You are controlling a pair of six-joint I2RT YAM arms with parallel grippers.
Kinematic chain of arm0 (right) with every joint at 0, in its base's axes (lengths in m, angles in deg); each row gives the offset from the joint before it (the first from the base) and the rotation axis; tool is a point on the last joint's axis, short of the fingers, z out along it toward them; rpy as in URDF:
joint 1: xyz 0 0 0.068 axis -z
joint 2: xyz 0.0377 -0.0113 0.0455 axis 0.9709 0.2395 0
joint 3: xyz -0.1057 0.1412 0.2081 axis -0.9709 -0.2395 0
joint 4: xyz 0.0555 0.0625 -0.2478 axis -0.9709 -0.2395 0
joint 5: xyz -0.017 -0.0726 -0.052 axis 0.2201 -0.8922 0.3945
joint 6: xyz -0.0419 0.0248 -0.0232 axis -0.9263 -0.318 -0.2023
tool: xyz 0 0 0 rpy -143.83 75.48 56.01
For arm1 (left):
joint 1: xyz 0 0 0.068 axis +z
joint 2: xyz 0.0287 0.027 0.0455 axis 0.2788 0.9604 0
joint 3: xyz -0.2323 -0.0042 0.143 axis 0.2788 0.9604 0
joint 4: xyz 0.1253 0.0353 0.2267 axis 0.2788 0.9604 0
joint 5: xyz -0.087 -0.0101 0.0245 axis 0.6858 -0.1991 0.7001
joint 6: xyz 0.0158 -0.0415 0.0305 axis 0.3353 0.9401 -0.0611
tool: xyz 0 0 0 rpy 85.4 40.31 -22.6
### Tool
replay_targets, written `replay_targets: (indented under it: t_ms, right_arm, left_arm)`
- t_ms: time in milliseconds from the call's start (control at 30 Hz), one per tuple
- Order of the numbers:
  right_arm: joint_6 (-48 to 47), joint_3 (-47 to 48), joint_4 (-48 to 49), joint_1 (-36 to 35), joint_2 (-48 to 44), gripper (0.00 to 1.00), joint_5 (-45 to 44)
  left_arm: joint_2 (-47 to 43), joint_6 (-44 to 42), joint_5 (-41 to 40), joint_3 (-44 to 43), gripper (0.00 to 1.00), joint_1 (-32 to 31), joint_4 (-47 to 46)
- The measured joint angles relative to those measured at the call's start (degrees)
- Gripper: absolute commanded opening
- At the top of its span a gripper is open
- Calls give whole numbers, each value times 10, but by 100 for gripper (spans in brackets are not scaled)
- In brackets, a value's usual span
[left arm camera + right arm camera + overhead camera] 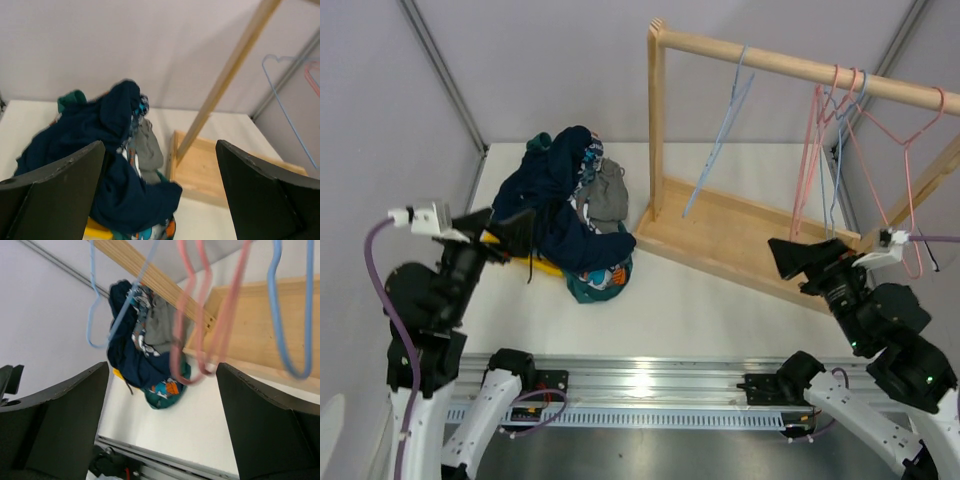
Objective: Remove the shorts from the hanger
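Observation:
The shorts lie in a heap (565, 210) on the white table, left of the wooden rack (740, 235). Navy shorts (552, 190) are on top, grey (608, 195) at the right, and teal (588, 288) and patterned orange, blue and white (595, 272) at the front. No light blue shorts show. All hangers on the rail are bare: a blue hanger (722, 135), pink hangers (812, 150) and more at the right. My left gripper (505, 230) is open and empty beside the heap's left edge. My right gripper (798, 258) is open and empty, near the rack's base below the pink hangers.
A yellow item (535, 262) pokes out under the heap's front left. The rack's upright post (656, 120) stands right of the heap. In the right wrist view, pink hangers (200, 315) and a blue hanger (280, 315) hang close before the camera. The metal rail (640, 385) runs along the near edge.

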Motion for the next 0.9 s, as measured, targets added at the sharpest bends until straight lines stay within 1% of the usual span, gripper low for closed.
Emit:
replay_targets:
  t_ms: [67,133,200,333,467,667,900]
  right_arm:
    - [-4,-60,6,0,-34,95,14]
    - [-5,-117,5,0,-69,95,25]
    - [-5,-162,1,0,-103,95,28]
    - [-6,-210,-14,0,-179,96,22]
    - [-7,-228,-19,1,-228,97,11]
    - [-23,-223,-19,0,-212,99,-14]
    - [-41,-217,-16,0,-211,99,-85]
  left_arm:
    - [-72,-1,7,76,99,0,4]
    - [-118,-4,4,124,99,0,34]
    - [-143,-9,-2,150,99,0,57]
    - [-185,-11,-36,191,99,-13,82]
    - [-201,-11,-52,210,99,-18,94]
    - [-186,-10,-71,212,99,-19,94]
    - [-180,-10,-82,214,99,-19,94]
